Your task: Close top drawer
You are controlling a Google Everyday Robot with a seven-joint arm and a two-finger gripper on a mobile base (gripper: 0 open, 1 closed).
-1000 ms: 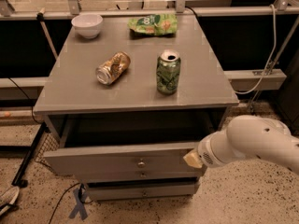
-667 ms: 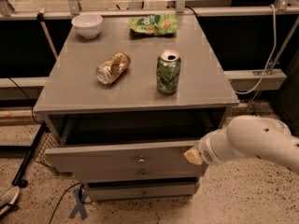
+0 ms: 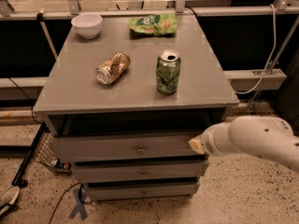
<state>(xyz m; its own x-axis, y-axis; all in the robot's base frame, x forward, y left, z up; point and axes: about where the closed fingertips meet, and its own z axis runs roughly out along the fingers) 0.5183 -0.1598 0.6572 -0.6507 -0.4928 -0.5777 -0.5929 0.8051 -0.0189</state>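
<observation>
The top drawer (image 3: 103,148) is a wide grey drawer with a flat front and a small round knob (image 3: 140,149) at its centre. It stands out a little from the grey cabinet, with a dark gap above its front. My gripper (image 3: 196,144), a tan tip on the white arm (image 3: 252,136), touches the right end of the drawer front. The arm comes in from the right.
On the cabinet top (image 3: 210,87) stand an upright green can (image 3: 167,72), a gold can lying on its side (image 3: 112,67), a white bowl (image 3: 87,25) and a green snack bag (image 3: 153,24). Two shallower drawers (image 3: 140,171) sit below. A blue tape cross (image 3: 78,203) marks the floor.
The top drawer has slid inward, so less of it stands out. My gripper has moved with its front panel toward the cabinet.
</observation>
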